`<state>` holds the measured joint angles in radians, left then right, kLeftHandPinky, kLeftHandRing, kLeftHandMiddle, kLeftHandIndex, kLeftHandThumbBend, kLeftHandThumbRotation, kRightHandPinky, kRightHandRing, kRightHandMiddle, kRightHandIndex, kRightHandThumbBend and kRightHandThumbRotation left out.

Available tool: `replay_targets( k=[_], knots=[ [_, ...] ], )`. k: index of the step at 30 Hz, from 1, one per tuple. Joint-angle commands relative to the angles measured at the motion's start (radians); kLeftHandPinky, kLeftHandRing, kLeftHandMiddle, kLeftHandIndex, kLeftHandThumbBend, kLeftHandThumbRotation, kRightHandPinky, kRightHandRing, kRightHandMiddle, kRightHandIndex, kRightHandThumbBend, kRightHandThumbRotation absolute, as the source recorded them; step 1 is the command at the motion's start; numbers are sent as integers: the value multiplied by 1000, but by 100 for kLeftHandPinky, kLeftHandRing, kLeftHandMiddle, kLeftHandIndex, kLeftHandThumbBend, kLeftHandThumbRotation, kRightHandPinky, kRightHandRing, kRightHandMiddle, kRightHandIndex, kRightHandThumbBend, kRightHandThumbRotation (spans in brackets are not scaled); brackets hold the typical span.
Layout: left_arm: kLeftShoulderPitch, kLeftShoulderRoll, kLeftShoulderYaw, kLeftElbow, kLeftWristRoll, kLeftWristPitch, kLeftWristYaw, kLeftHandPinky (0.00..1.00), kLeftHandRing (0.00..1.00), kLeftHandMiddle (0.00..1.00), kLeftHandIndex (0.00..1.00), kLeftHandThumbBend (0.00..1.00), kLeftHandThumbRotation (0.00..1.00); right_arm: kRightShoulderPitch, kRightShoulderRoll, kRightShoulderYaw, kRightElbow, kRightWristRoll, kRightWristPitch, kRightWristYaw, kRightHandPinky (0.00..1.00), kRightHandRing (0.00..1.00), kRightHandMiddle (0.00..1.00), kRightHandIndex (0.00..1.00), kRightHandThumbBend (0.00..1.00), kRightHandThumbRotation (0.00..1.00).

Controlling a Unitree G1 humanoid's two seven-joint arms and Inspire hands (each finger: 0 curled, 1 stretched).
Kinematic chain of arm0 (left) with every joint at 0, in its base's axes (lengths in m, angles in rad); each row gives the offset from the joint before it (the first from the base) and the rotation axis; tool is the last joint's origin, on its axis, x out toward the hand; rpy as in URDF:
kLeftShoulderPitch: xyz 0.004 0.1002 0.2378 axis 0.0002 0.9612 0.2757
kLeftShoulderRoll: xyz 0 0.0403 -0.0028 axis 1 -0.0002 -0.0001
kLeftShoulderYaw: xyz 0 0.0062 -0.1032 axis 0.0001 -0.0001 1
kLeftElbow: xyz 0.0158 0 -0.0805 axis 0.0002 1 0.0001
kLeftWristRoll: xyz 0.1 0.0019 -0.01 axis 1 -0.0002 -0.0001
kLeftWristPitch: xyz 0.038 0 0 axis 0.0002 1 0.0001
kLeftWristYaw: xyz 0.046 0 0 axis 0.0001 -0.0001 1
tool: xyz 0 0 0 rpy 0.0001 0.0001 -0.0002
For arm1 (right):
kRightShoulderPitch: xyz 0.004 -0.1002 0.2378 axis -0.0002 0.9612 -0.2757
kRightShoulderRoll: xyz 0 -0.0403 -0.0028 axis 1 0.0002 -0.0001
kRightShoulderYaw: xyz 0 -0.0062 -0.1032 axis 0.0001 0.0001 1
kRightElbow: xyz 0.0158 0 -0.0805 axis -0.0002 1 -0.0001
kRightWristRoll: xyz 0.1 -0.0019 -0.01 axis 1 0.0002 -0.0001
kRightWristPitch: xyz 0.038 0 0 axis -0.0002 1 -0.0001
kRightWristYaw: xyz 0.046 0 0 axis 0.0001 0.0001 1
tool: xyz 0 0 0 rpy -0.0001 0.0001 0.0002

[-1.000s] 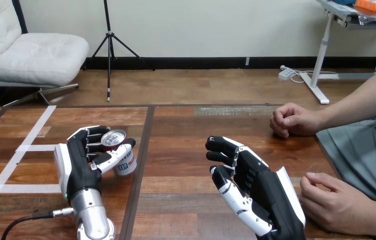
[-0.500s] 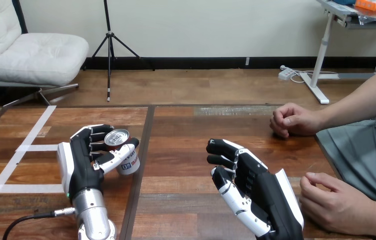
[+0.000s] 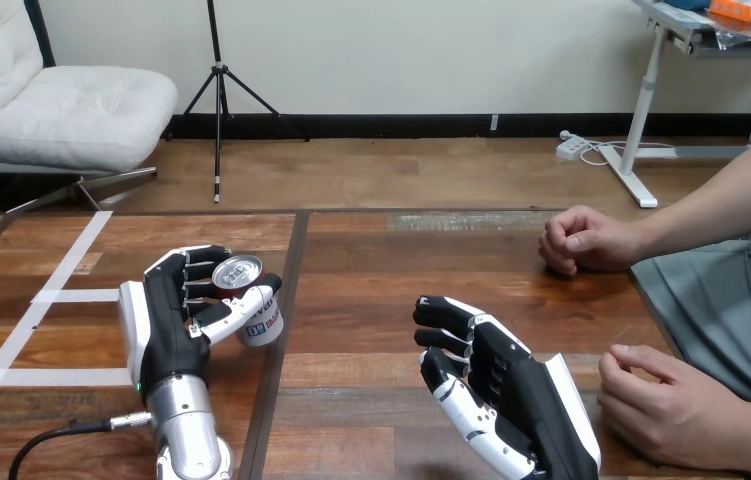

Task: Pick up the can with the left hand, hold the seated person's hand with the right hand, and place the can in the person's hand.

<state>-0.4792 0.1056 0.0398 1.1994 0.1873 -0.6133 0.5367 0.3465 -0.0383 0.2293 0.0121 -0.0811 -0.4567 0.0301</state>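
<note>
The left hand (image 3: 173, 322), at the lower left of the frame, has its fingers and thumb curled round the can (image 3: 252, 303), gripping it from the side. The can leans slightly, silver top up, just left of the dark seam that runs down the bench (image 3: 371, 290). Whether its base rests on the wood cannot be told. At the lower middle, the right hand (image 3: 511, 400) is over the bench with its fingers loosely bent and spread, holding nothing. At the lower right, the person's hand (image 3: 673, 412) lies just beside it, fingers curled in, ungripped. At the upper right, the person's other hand (image 3: 585, 240) rests on the bench as a loose fist, well apart from both robot hands.
</note>
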Motion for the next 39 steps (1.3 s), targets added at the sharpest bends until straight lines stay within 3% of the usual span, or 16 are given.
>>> replay_targets(
  k=[1,8,17,30,39],
  knots=[
    [-43,7,-6,-72,10,-38,6,44,51,54,53,66,0,-76,35,-5,-13,1,-39,-10,70,78,81,78,42,49],
    [-43,4,2,-75,-5,-45,-13,44,51,54,53,66,0,-74,22,-7,-39,-17,-64,-13,72,79,82,79,41,49],
    [-43,0,10,-81,-15,-50,-28,44,51,54,53,66,0,-66,28,-14,-85,-65,-137,-55,73,80,81,79,45,49],
    [-49,6,-3,-78,8,-44,-3,43,50,53,53,66,0,-65,29,-23,-149,-114,-230,-96,72,80,82,79,46,45],
    [-52,-1,6,-77,-8,-46,-18,43,50,53,53,66,0,-63,27,-16,-193,-111,-273,-103,73,80,82,79,45,41]
  ],
)
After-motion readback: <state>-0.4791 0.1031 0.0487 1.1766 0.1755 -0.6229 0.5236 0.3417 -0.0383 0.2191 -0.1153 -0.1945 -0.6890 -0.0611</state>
